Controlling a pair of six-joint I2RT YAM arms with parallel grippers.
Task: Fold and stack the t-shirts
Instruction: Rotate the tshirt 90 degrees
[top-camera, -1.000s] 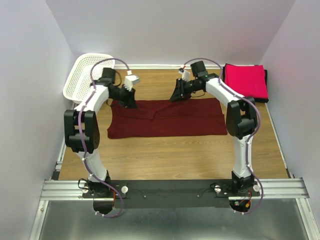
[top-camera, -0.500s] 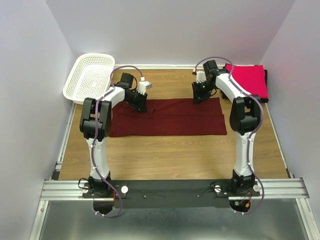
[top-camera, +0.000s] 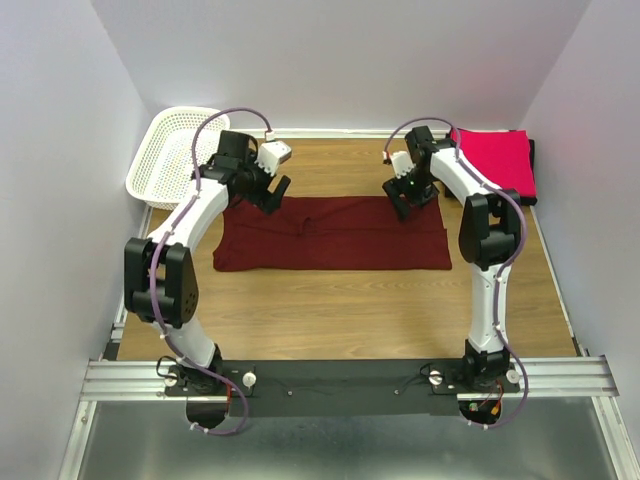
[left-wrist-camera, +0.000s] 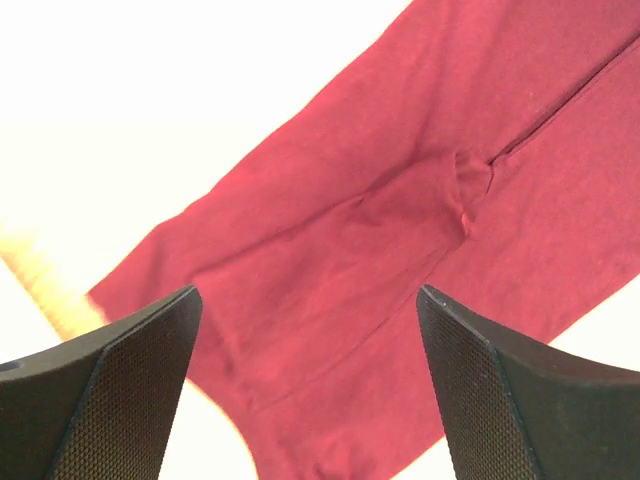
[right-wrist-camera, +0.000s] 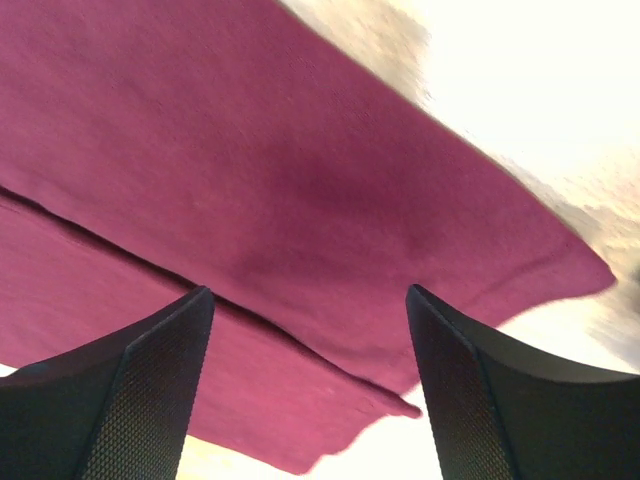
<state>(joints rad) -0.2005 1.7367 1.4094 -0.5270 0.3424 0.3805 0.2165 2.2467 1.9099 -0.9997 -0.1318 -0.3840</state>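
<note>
Where the wooden table (top-camera: 340, 310) fills the middle of the top view, the dark maroon t-shirt (top-camera: 333, 233) lies flat as a long folded band. Its long axis runs from the left of the frame to the right, and a fold line crosses its upper half. Both arms rise from the bottom edge, bend at the elbow and reach toward the band's far edge. The left gripper (top-camera: 268, 190) hangs over the upper left corner of the cloth and the right gripper (top-camera: 407, 196) over the upper right part, each tilted downward. Seen from the left wrist, the two dark textured fingers (left-wrist-camera: 130, 390) stand wide apart with maroon cloth below them and nothing between. The right wrist view shows its fingers (right-wrist-camera: 150, 385) spread just as wide above the shirt's edge, gripping nothing. At the upper right of the table, a bright pink-red t-shirt (top-camera: 492, 160) sits folded on a black one (top-camera: 532, 180) that shows at its right rim. At the upper left stands a white mesh basket (top-camera: 160, 140).
</note>
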